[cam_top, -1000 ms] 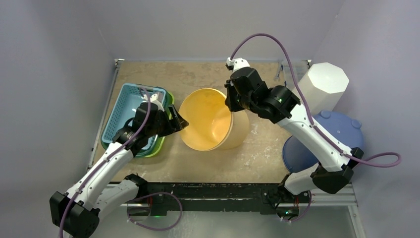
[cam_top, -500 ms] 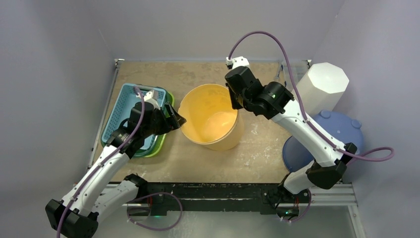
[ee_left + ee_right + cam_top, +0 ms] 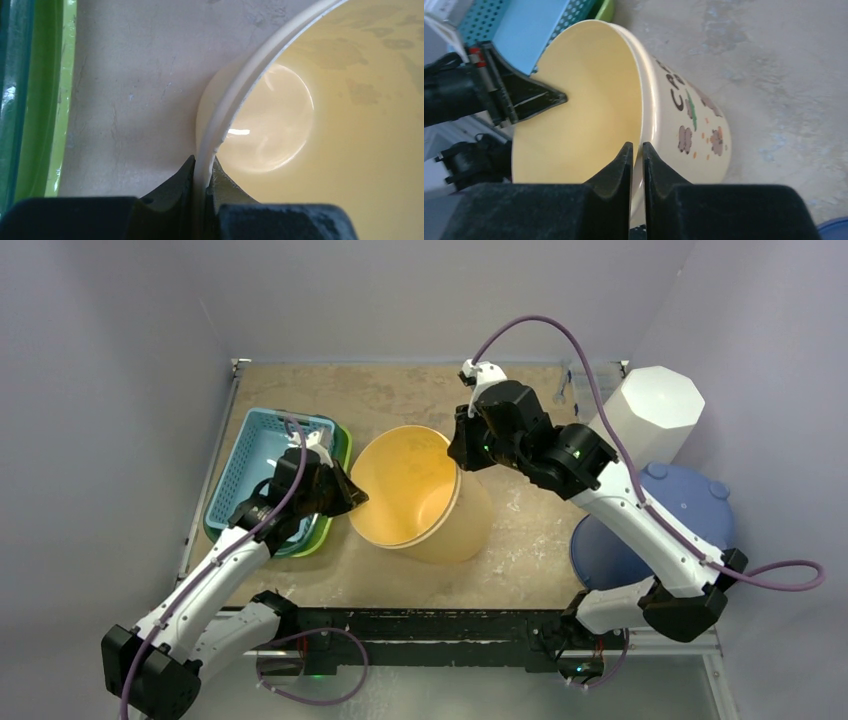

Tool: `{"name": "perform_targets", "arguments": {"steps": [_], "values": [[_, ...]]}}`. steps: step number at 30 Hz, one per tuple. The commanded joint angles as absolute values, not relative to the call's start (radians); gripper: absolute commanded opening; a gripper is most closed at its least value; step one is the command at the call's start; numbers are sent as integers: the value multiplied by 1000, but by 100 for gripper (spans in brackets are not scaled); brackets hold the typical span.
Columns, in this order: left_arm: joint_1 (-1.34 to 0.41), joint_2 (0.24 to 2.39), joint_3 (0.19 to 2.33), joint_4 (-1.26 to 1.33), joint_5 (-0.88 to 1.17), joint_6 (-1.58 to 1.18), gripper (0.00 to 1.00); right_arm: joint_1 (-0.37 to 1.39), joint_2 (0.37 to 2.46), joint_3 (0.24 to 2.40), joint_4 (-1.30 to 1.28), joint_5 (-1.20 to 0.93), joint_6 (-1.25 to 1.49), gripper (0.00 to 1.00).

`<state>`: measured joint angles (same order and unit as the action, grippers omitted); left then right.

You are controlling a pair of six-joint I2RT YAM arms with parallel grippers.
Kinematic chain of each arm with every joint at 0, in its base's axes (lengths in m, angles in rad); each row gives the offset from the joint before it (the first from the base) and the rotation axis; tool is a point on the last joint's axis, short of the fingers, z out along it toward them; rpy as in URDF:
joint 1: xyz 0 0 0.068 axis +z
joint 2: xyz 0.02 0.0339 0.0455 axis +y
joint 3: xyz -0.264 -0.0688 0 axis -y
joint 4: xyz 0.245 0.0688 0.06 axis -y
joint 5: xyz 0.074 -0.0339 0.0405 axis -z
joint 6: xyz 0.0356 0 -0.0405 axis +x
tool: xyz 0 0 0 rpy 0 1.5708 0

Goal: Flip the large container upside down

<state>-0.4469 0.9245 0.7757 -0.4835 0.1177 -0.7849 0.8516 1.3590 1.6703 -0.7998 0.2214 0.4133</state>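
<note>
The tub [image 3: 410, 485] stands tilted at the middle of the table [image 3: 520, 540]; your left gripper [image 3: 354, 497] is clamped on its left rim, your right gripper [image 3: 457, 448] on the opposite rim; lift first, then roll both wrists together, holding the rim spacing constant.

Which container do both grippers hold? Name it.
The yellow bucket, tilted, rim pinched by left gripper and right gripper; the blue basket and white bin stand untouched.

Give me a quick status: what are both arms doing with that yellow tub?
left gripper and right gripper shut on opposite rim sides of yellow tub. Tilted, not yet upside down. Close at left: blue basket.
</note>
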Motion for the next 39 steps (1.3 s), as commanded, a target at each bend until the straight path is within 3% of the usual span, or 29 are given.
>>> {"name": "perform_targets", "arguments": {"steps": [1, 10, 19, 23, 30, 35, 39], "values": [[-444, 908, 757, -412, 127, -814, 0, 853, 1329, 1627, -713, 52, 473, 15], [-443, 859, 734, -400, 66, -819, 0, 853, 1309, 1662, -768, 133, 520, 43], [-444, 794, 709, -347, 31, -790, 0, 844, 1305, 1610, -761, 141, 588, 49], [-444, 787, 701, -335, 33, -783, 0, 842, 1293, 1547, -686, 33, 621, 41], [-444, 788, 682, -310, 44, -785, 0, 842, 1304, 1514, -646, 2, 641, 38], [-444, 796, 678, -301, 57, -781, 0, 842, 1303, 1518, -633, -15, 631, 22], [-443, 813, 676, -279, 92, -790, 0, 842, 1330, 1543, -639, -8, 594, 3]]}}
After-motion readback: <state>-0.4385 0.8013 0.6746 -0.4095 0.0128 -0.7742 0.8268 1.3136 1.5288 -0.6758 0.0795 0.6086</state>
